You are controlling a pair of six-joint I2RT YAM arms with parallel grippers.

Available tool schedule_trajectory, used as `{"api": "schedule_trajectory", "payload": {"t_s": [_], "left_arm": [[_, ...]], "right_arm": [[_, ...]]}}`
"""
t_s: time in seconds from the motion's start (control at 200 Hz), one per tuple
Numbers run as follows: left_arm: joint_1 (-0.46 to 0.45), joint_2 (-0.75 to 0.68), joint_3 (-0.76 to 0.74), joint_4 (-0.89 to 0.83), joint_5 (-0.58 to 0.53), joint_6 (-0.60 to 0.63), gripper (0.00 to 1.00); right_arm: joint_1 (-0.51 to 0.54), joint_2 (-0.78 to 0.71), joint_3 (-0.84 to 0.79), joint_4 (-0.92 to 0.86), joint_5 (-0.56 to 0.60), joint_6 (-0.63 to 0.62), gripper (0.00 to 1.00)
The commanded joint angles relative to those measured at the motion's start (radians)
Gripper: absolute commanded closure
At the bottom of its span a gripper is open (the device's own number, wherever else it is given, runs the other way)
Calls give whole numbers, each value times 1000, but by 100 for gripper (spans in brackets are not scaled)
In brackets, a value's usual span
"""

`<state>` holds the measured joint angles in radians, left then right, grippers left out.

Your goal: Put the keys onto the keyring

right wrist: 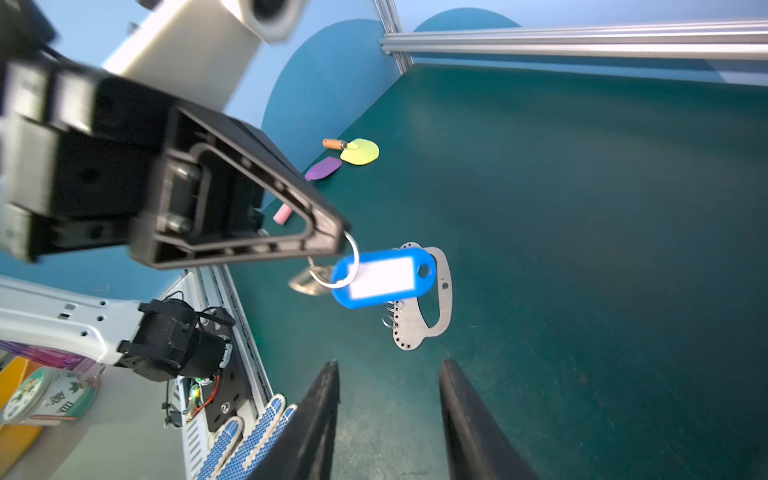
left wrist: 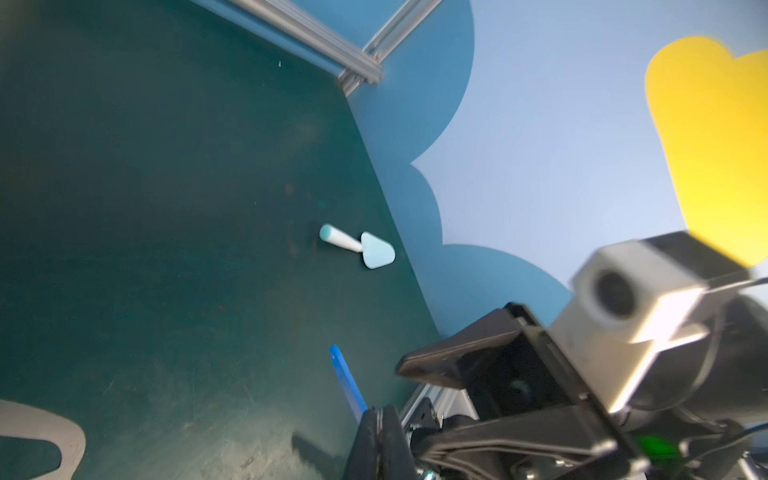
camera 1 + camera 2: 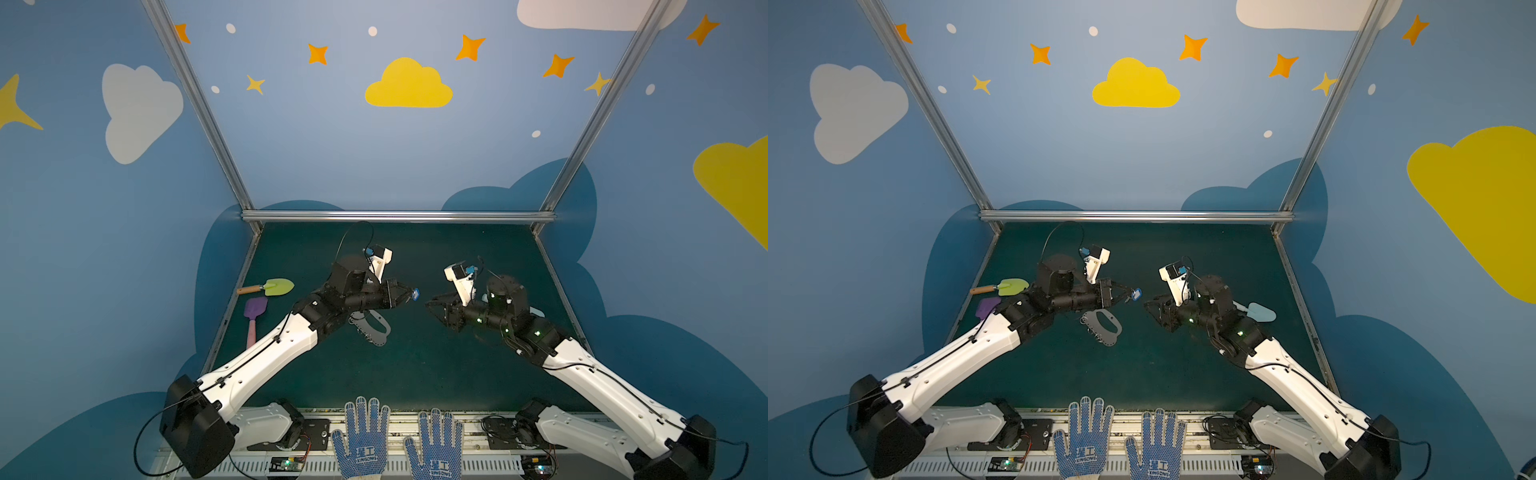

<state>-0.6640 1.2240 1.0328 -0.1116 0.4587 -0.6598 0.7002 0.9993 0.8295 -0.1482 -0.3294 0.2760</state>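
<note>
The keys [image 3: 414, 294] hang in the air at the very tips of the left gripper [image 3: 409, 296], whose jaws are clenched on the split ring [image 1: 356, 257]. From that ring the blue-and-white tag [image 1: 382, 278] and the small silver key [image 1: 305, 282] dangle just beyond the jaw tips, clear of the worktop [image 3: 415, 374]. In the left wrist view only the tag's blue edge sticks out past the closed jaws.

The right gripper [image 3: 430, 303] faces those tips from the opposite side, near the keys but not touching them. Its jaws are released, parted with nothing between them, and the tag shows just ahead of the gap in the right wrist view.

The keyring [image 3: 374, 338] lies flat on the worktop below the left jaws, back toward their base, apart from the keys. Its little wire rings sit along the curved, holed edge.

Well behind the left jaws, beside that arm, lie a yellow-green trowel [image 3: 279, 286] and a purple spade [image 3: 254, 309]. Behind the right jaws a pale blue spade [image 3: 1260, 311] rests near the worktop's side edge. A pair of blue-dotted gloves [image 3: 365, 436] lies at the near edge, between the two arm bases.
</note>
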Motion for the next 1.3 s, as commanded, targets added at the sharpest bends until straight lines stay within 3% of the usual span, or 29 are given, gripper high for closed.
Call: {"api": "schedule_trajectory", "payload": {"t_s": [0.0,0.16,0.265,0.411,0.601,0.771,0.851,0.951,1.111,1.222,1.297], "left_arm": [[-17,-28,-4,40,-48,4,93],[-35,-39,-15,61,-53,26,93],[-39,-53,-40,102,-37,31,93],[-41,-87,-78,158,-30,28,93],[-40,-110,-100,218,14,19,93],[-40,-114,-105,261,97,10,95],[-41,-116,-103,280,135,10,96],[-40,-122,-104,283,125,10,96],[-40,-157,-126,299,79,-5,96],[-39,-162,-123,281,66,5,96],[-40,-161,-123,280,66,4,96]], "right_arm": [[24,16,4,75,24,4,60],[46,24,-11,152,39,13,54],[35,-4,-32,200,74,80,58],[-10,-22,-36,263,-70,149,72],[-98,-1,-53,394,-294,300,62],[-128,19,-24,319,-284,290,61],[-131,54,17,271,-317,293,66],[-121,103,66,210,-379,280,76],[-83,165,73,161,-483,256,81],[-79,149,44,182,-508,262,78],[-83,105,20,194,-456,281,70]]}}
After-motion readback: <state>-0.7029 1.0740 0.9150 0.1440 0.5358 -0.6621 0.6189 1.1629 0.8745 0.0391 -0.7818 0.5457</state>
